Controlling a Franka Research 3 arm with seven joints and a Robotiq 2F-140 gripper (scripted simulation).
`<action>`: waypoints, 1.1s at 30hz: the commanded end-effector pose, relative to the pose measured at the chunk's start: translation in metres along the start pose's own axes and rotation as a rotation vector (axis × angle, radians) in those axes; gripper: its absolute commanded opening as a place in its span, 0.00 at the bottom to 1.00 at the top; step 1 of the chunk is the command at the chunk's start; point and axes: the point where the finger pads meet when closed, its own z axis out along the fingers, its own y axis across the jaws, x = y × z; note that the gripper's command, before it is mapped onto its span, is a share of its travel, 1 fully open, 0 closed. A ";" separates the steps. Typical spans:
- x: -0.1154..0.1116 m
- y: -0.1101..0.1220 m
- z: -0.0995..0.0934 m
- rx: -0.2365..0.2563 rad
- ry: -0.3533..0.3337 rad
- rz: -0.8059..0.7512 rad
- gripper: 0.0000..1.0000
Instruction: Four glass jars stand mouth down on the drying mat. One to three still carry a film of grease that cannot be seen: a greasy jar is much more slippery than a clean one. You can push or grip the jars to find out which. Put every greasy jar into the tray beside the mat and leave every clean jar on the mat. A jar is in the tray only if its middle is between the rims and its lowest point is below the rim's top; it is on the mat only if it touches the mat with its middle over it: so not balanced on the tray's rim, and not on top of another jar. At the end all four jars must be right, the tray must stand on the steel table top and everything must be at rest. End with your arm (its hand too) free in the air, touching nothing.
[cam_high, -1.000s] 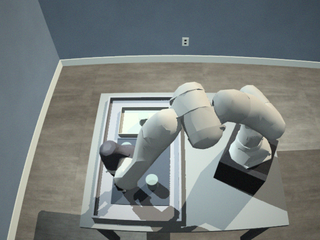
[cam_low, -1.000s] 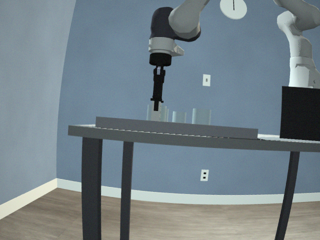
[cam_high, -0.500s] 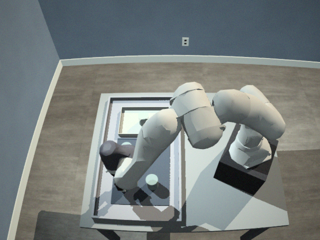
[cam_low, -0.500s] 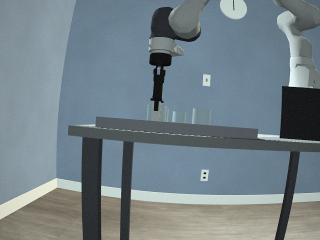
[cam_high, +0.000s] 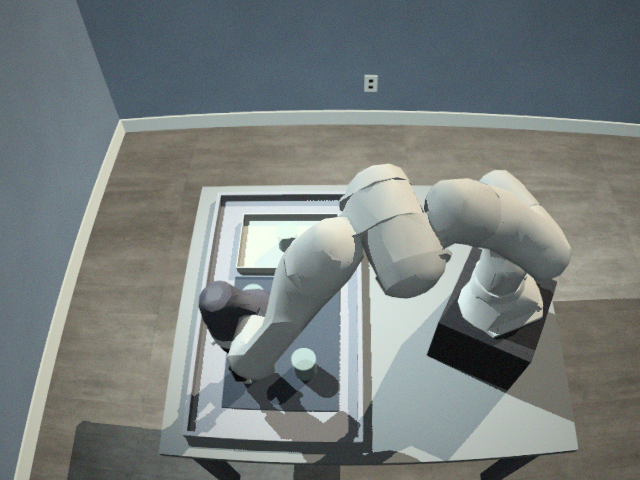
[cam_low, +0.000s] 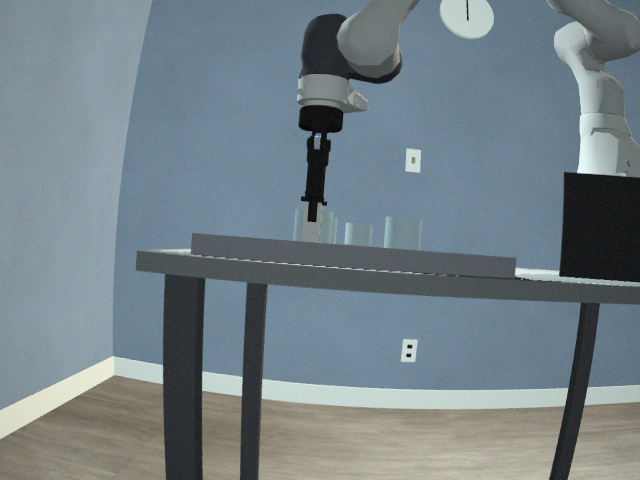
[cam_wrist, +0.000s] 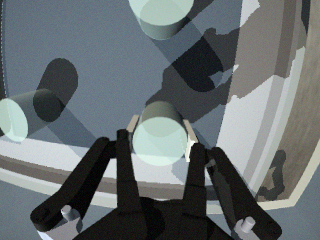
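My gripper (cam_low: 311, 228) (cam_wrist: 160, 126) is shut on a glass jar (cam_wrist: 160, 142) (cam_low: 298, 227), which stands upright near the mat's edge; one pad is on each side. The arm hides this jar in the top view. A second jar (cam_high: 303, 358) (cam_wrist: 161, 11) (cam_low: 403, 233) stands on the mat (cam_high: 326, 325) (cam_wrist: 105, 40). A third jar (cam_high: 253, 287) (cam_wrist: 14, 120) stands on the mat near the tray, partly hidden by the wrist in the top view. A fourth jar (cam_high: 285, 243) is inside the tray (cam_high: 255, 271), partly hidden by glare and the arm.
A raised rim (cam_high: 273, 440) (cam_low: 351, 255) runs around the work area with the mat and tray. The forearm (cam_high: 315, 263) hangs over the tray's right part and the mat. The robot's dark base block (cam_high: 475, 356) stands to the right, outside the rim.
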 end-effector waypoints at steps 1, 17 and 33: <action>-0.001 0.000 0.000 -0.001 -0.003 -0.002 0.00; -0.001 0.000 -0.016 -0.001 -0.003 -0.002 0.00; -0.001 0.000 -0.053 -0.001 -0.003 -0.002 0.00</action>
